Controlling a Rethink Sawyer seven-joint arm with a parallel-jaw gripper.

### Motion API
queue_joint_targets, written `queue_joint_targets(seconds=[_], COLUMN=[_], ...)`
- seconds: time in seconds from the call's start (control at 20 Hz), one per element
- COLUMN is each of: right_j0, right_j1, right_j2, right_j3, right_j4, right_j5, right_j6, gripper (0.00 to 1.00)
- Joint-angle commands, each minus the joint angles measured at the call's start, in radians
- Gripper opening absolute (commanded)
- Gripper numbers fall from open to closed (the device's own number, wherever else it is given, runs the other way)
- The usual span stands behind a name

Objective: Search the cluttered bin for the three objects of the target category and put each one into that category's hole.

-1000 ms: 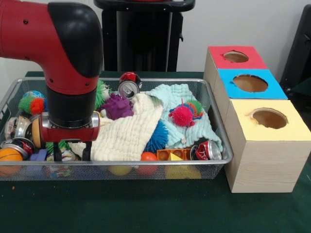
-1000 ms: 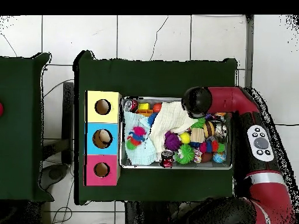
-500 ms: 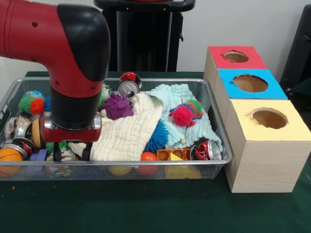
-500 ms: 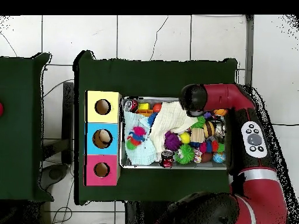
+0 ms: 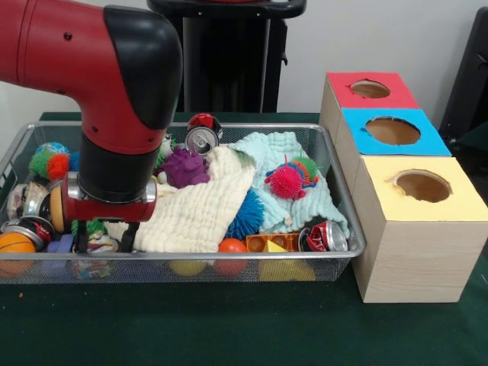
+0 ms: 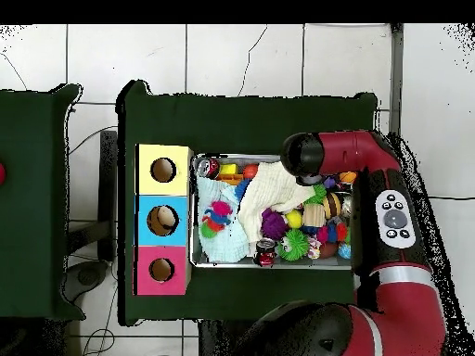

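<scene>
The wire mesh bin point(image 5: 191, 258) fills the left of the front view and is full of clutter. My gripper point(image 5: 103, 245) is low in its front left corner. It is open, with a black finger point(image 5: 79, 245) on either side of a crumpled white spotted wad point(image 5: 100, 242). The yellow-topped box's hole point(image 5: 422, 185) is at the right, nearest the camera. In the overhead view the bin point(image 6: 194, 248) lies right of the yellow box's hole point(image 6: 163, 170). My arm's black elbow point(image 6: 301, 159) hides the gripper and the wad there.
A cream cloth point(image 5: 202, 206) and a pale blue cloth point(image 5: 278, 149) cover the bin's middle. Around them lie pink point(image 5: 285, 181) and purple point(image 5: 183, 166) spiky balls, crushed cans point(image 5: 202, 138) point(image 5: 326, 236) and an orange ball point(image 5: 15, 244). Blue-topped point(image 5: 392, 130) and red-topped point(image 5: 370, 89) boxes stand behind the yellow one.
In the front view the fingers have shifted slightly left and stay low in the bin around the spotted wad. The arm's elbow has swung a little to the right.
</scene>
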Motion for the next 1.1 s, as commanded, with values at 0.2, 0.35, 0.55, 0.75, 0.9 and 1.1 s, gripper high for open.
queue_joint_targets(seconds=[0.2,0.35,0.55,0.75,0.9,1.1], right_j0=[0.002,-0.003,-0.006,-0.029,-0.054,-0.101], right_j1=[0.086,0.099,0.136,0.175,0.179,0.171], right_j2=[-0.108,-0.107,-0.103,-0.073,-0.046,0.013], right_j3=[0.012,0.014,-0.002,-0.003,0.027,0.086], right_j4=[-0.089,-0.074,-0.053,-0.012,0.014,0.064], right_j5=[0.122,0.1,0.084,0.078,0.042,-0.053], right_j6=[-0.153,-0.155,-0.149,-0.152,-0.163,-0.174], gripper=[1.0,1.0,1.0,1.0,1.0,1.0])
